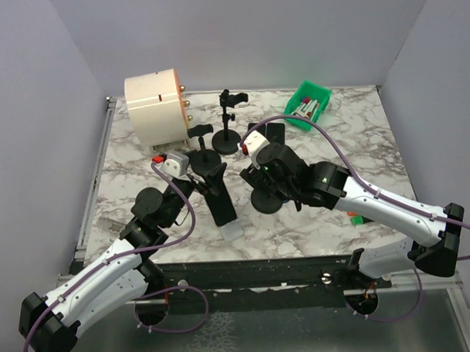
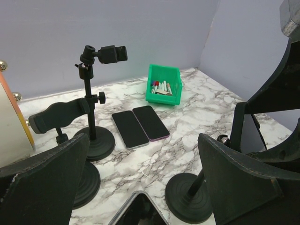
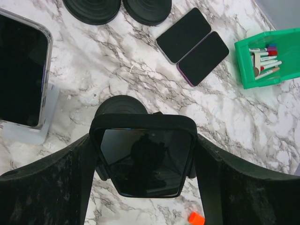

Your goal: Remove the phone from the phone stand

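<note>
Left gripper [image 2: 143,178]: jaws spread wide and empty, high over the marble table [image 1: 365,144], with a clear-cased phone [image 3: 22,70] on a pale wedge [image 3: 28,131] just beside it.
Phone [image 3: 145,164]: black-cased, upright on its phone stand [image 3: 119,105] at mid-table.
Right gripper [image 3: 144,145]: fingers hug the phone's two sides; a firm hold cannot be told.
Bin: green bin [image 2: 161,99], far right, holds markers [image 2: 161,87].
Room: bare marble at right; walls left, far and right.
Count: four phones, including two flat phones [image 2: 130,129] side by side; three black round-based stands [image 2: 96,143].

The phone [image 3: 146,161], black-cased with a glossy dark screen, sits between the right gripper's [image 3: 147,187] fingers, mounted on the black round-based phone stand [image 3: 119,105].
</note>
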`<state>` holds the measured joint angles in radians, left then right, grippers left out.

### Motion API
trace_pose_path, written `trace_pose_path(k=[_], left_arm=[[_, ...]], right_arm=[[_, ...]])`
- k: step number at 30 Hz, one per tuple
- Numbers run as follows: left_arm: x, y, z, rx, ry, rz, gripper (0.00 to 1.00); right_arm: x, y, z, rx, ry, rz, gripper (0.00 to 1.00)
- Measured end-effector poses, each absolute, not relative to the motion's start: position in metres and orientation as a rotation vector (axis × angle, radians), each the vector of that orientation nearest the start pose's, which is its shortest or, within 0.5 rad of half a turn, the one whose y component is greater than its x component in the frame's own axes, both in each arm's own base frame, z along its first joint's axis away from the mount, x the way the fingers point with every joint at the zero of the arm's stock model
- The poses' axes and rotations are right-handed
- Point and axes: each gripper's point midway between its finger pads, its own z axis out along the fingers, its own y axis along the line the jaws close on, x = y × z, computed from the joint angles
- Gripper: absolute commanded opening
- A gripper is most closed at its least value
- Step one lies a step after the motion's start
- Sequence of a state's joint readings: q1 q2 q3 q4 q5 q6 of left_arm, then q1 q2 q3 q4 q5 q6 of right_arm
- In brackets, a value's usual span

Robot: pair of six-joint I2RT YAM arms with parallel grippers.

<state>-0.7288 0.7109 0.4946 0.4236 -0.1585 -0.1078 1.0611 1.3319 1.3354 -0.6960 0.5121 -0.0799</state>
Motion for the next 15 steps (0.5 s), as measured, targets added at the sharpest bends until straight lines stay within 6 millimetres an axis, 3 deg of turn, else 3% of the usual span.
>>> trace_pose_path(k=[2,6,15], left_arm=[[0.257,-0.198,0.302,0.294,1.360,-0.593,0.99],[0.257,-0.199,0.302,0.297,1.362,-0.594,0.99],[0.253,-0.221,0.285,0.365,1.412,-0.679,0.99]], right_arm=[[0.248,0.261,0.255,-0.935,1.948,-0.020,0.35],[0.248,0.260,0.257,-0.889,1.964,-0.014,0.03],[0.240,0.243,0.261,-0.673,2.066,0.014,0.00]])
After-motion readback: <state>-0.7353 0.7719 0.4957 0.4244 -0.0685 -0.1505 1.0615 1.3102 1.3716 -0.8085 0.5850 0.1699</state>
